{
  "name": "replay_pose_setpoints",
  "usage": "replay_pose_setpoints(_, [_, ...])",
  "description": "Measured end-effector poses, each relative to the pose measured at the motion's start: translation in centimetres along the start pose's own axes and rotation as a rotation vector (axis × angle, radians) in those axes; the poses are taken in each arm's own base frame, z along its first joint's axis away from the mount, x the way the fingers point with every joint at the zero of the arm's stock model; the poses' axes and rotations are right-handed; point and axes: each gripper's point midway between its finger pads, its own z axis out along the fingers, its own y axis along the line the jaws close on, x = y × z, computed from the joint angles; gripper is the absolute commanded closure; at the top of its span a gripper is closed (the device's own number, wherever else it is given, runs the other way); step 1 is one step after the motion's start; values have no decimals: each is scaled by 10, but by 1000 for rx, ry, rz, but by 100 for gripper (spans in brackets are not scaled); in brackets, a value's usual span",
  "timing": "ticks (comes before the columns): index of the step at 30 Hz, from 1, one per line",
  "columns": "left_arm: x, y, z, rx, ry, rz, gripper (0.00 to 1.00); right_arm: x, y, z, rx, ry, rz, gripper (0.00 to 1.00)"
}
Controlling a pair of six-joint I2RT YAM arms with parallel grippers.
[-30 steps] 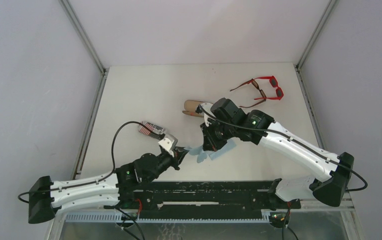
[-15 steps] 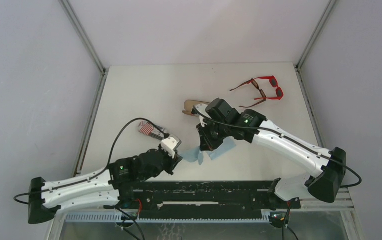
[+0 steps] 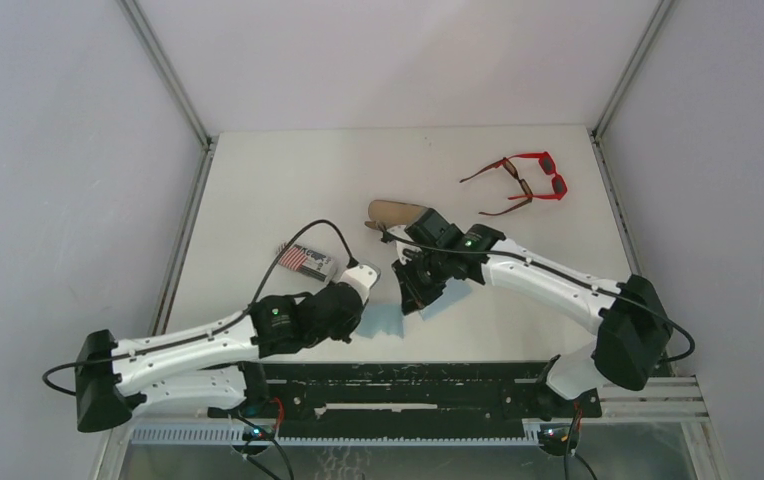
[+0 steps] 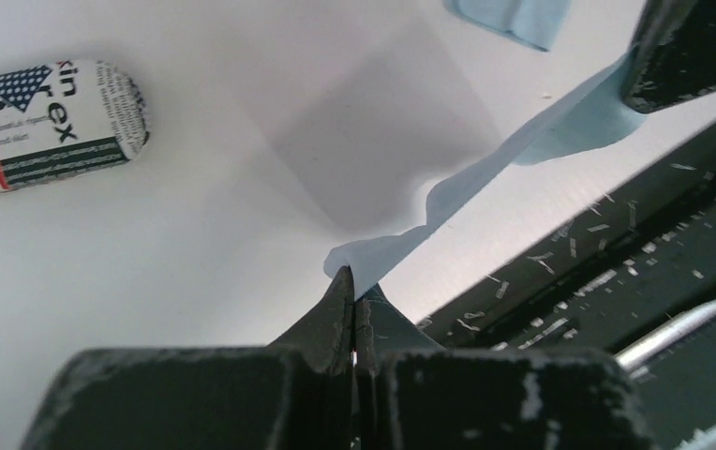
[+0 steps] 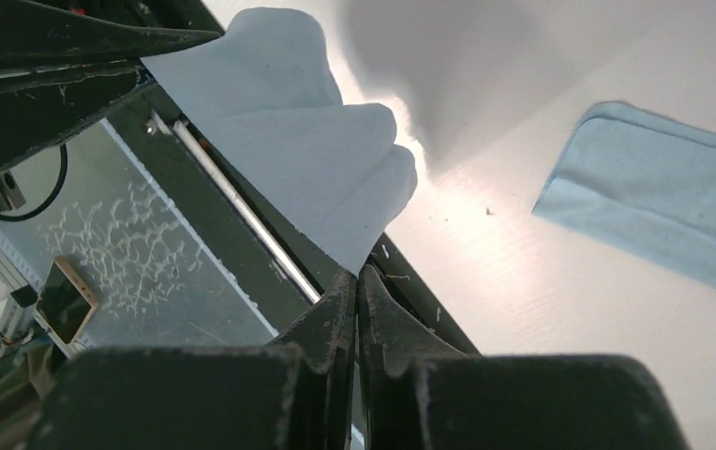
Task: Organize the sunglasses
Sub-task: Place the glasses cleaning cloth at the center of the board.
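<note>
The red sunglasses (image 3: 550,170) and the slimmer dark brown pair (image 3: 518,186) lie together at the back right of the table, far from both grippers. My left gripper (image 3: 358,318) (image 4: 352,281) is shut on one corner of a light blue cloth (image 3: 384,320) (image 4: 523,141). My right gripper (image 3: 408,300) (image 5: 358,274) is shut on the opposite end of the same cloth (image 5: 307,122). The cloth hangs stretched between them, just above the table near its front edge.
A flag-print case (image 3: 310,260) (image 4: 45,122) lies left of the grippers. A brown case (image 3: 396,212) lies behind the right wrist. A second light blue cloth (image 3: 446,292) (image 5: 654,197) lies flat under the right arm. The black rail (image 3: 408,385) runs along the front edge.
Both grippers have moved a little left and toward the front edge, still holding the cloth between them. The left arm has swung further right. The sunglasses have not moved.
</note>
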Motion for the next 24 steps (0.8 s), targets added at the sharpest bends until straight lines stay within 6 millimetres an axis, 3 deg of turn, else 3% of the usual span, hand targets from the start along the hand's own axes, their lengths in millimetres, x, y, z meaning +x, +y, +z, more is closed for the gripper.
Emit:
replay_pose_setpoints(11, [12,39,45,-180,120,26,100,-20,-41,31,-12,2,63,100])
replay_pose_setpoints(18, [4,55,67,-237,120,49,100,-29,-71,43,16,-11,102,100])
replay_pose_setpoints(24, [-15,64,85,-267,90,79,100,-30,-95,57,63,3,126,100])
